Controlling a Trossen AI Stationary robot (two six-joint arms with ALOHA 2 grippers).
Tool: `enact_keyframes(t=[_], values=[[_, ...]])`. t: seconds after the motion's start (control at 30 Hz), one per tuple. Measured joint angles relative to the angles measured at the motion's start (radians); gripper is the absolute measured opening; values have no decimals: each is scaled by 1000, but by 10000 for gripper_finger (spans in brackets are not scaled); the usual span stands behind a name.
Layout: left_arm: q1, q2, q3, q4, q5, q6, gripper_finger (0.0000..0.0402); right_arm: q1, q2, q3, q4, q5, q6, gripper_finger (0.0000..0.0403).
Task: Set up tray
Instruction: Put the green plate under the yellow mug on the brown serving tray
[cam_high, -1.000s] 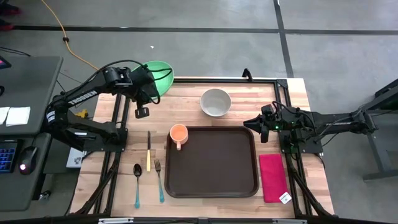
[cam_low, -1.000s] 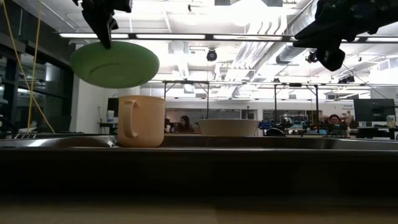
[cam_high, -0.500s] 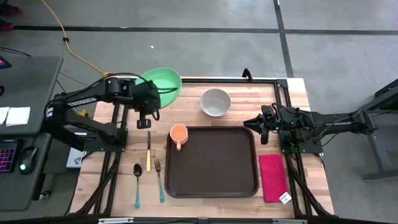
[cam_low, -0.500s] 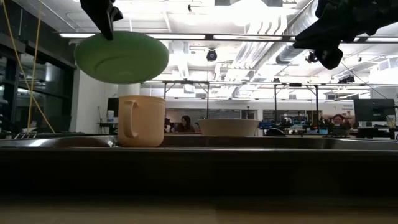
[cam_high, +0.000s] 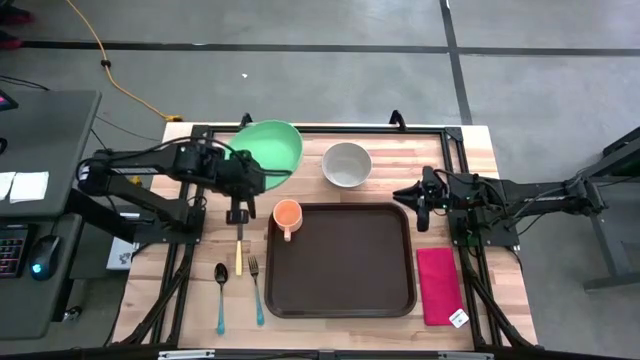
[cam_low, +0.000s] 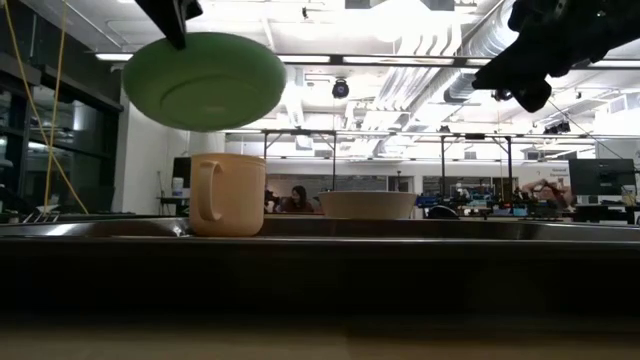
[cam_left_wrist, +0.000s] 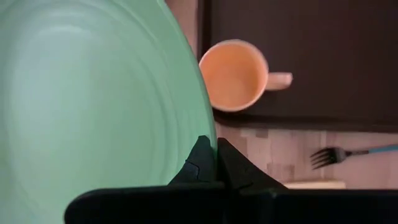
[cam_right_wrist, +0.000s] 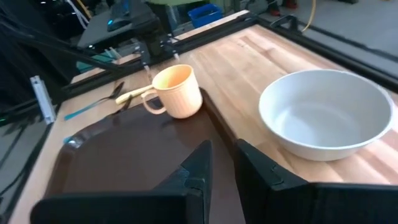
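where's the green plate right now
In the high view the green plate is up off the table at the far left, gripped at its rim by the left claw, just left of the white bowl.

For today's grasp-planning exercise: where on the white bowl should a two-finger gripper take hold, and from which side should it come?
Grip the white bowl by its rim, one finger inside and one outside, coming from above. It stands upright and open on the bare wood, too wide to span, and its thin raised edge is clear all round. The right gripper hangs nearest, so the rim section facing it probably suits best.
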Motion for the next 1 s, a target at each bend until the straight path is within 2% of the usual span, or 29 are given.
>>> enact_keyframes(t=[0.3, 0.57, 0.73, 1.0], values=[[-103, 66, 0, 41, -19, -40, 12, 0, -4, 0, 5, 22, -23, 46], [-157, 103, 14, 84, -41, -49, 12, 0, -61, 0, 6, 23, -42, 48], [-198, 180, 136, 42, -83, -37, 12, 0, -112, 0, -6, 23, -45, 51], [-224, 339, 355, -42, -92, 43, 12, 0, -147, -1, -51, 23, -45, 47]])
